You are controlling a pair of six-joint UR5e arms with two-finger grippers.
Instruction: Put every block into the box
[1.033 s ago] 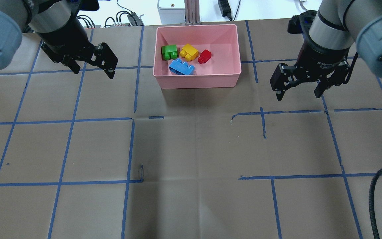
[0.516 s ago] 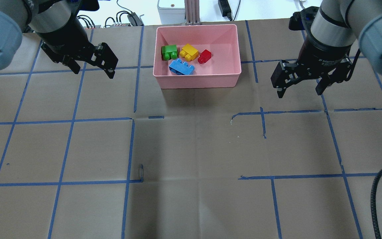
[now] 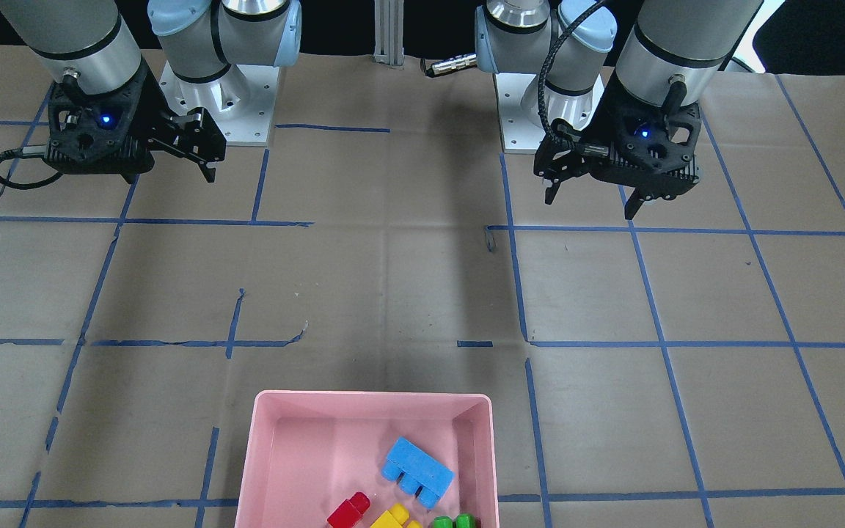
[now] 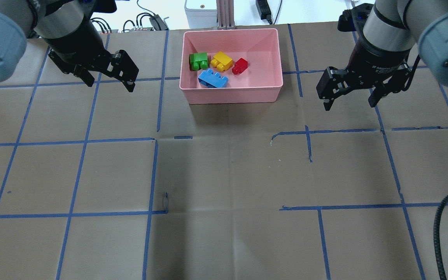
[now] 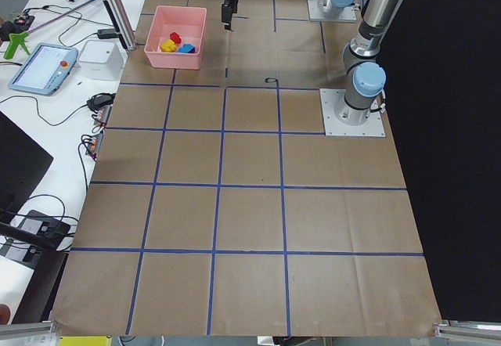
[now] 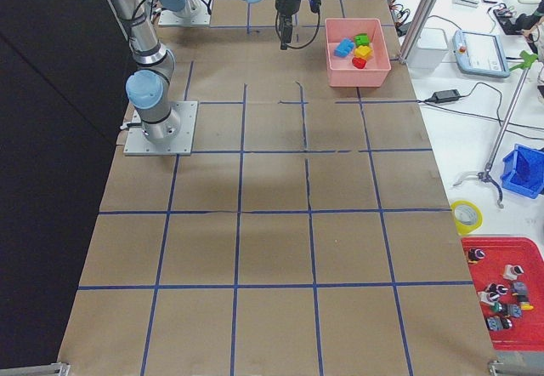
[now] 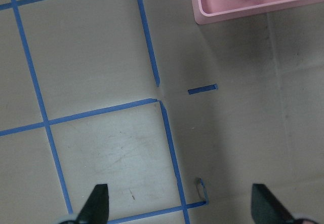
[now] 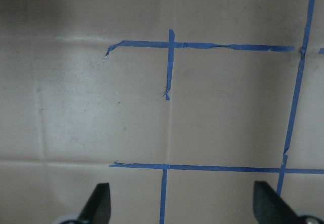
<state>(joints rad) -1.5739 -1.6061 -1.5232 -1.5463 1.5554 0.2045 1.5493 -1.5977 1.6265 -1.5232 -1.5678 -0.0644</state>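
Overhead exterior gives you the clearest read: the pink box (image 4: 231,96) sits at the upper centre of the frame, and all four blocks lie inside it, bunched in its left half. The green block (image 4: 198,61) is nearest the left wall, the yellow block (image 4: 222,61) just right of it, the red block (image 4: 240,65) further right, and the blue block (image 4: 212,78) lower in the frame, toward the near wall. They lie close together; you cannot tell whether any touch. Judged from this, the task looks finished. The left gripper (image 4: 110,83), at the upper left of the frame, has its jaws spread wide with nothing between them, and the right gripper (image 4: 349,105), at the upper right, is likewise wide and empty. Both hang over the paper-covered table (image 4: 224,175), well apart from the box. Should you need to lift a block again, expect it to be light, rigid and smooth-sided, so probably a little slippery. Close on two flat opposite side faces below the studs, and take the blue one across its short width near the middle so it does not swing. The box itself looks light and thin-walled. It would likely slide if nudged, so pinch one wall at the rim rather than pushing it.
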